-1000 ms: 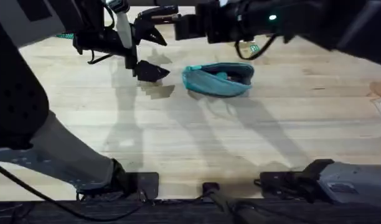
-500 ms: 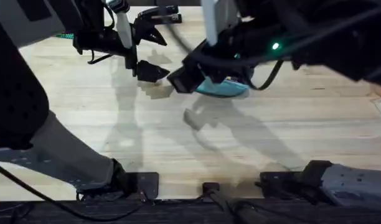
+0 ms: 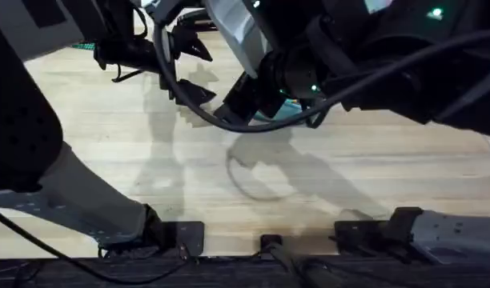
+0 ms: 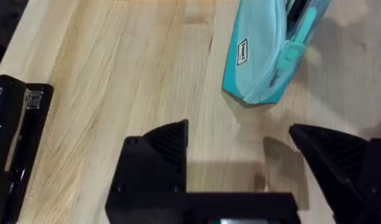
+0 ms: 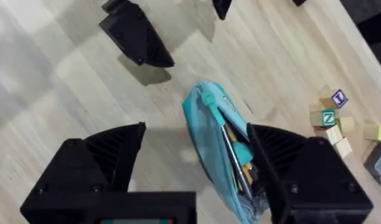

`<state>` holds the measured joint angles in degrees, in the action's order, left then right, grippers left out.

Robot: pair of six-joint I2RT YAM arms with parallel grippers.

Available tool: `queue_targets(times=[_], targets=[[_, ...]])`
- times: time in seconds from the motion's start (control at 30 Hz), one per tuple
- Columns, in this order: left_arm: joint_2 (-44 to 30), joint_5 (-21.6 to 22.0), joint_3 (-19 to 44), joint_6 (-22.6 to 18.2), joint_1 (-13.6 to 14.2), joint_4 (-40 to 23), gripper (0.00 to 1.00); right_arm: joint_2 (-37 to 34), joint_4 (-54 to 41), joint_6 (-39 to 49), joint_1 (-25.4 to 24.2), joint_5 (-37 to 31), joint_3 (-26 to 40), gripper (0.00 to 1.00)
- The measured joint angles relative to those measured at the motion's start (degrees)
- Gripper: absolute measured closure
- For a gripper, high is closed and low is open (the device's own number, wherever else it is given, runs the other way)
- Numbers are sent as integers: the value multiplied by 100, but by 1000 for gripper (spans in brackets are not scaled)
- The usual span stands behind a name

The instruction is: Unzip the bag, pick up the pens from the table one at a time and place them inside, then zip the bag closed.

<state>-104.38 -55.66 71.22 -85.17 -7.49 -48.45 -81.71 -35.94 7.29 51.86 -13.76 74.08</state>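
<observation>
The teal bag [image 5: 206, 134] lies on the table [image 3: 133, 144], its zipper open. A slim silver pen [image 5: 230, 142] shows inside its mouth with other items. My right gripper [image 5: 197, 149] is open and hangs over the bag, one finger on each side; I cannot tell if it touches. In the overhead view the right arm hides most of the bag [image 3: 289, 117]. My left gripper [image 4: 240, 146] is open with nothing in it, a short way left of the bag [image 4: 265, 56], low over the wood.
A black stapler [image 4: 16, 143] lies on the far-left part of the table beyond the left gripper. Several small wooden letter blocks [image 5: 330, 118] sit to the right of the bag. Bare wood stretches toward the near edge.
The right arm swung from the back of the table toward the camera and over the bag, now covering it in the overhead view. The left arm stayed put.
</observation>
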Motion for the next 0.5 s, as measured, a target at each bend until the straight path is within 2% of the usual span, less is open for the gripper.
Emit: queue_targets(times=[0.2,0.5], targets=[[0,0,0,0,0,2,7,-260,-313,-2,-6,-20,120,6],[0,2,0,0,0,2,7,-1155,-923,-7,-46,-6,869,6]])
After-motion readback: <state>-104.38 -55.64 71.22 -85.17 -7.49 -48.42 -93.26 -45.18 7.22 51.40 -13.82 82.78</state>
